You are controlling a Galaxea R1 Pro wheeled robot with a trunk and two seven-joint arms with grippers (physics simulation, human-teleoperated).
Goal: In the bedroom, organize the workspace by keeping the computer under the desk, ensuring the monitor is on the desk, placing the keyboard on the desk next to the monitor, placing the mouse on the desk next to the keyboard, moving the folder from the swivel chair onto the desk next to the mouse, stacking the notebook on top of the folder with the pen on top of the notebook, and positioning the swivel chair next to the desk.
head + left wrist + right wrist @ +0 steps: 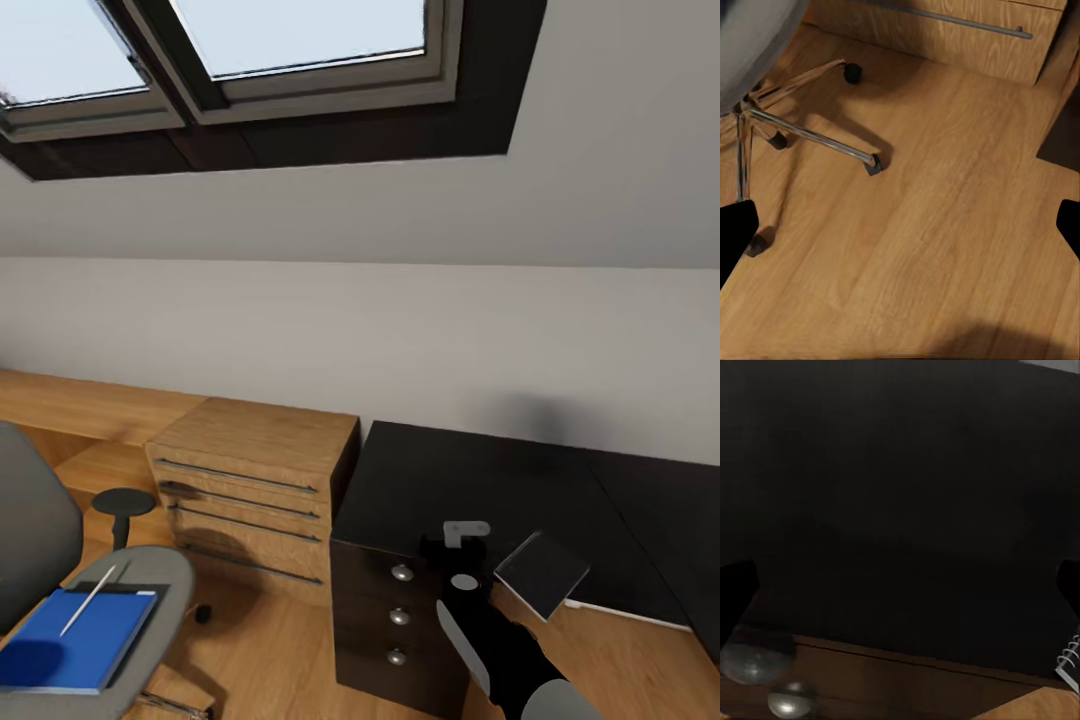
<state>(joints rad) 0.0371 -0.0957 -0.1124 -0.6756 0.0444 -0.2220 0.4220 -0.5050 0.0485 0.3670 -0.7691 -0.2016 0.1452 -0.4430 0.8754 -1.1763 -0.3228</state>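
Head view: your right gripper (470, 560) is empty beside the notebook (541, 574) above the desk (470, 470) front edge, awaiting the folder (75, 645); right fingers open, left fingers (735, 232) spread

Swivel chair (110, 590): grey seat, chrome star base on black casters, well left of desk (470, 480). Blue folder (75, 640) flat on seat, white pen (92, 598) lying across it. Desk top glossy black; dark spiral notebook (542, 574) tilted at front edge, over drawer unit.

light wooden drawer cabinet (255, 490) at about 9 o'clock, skylight windows (230, 60) up at 11
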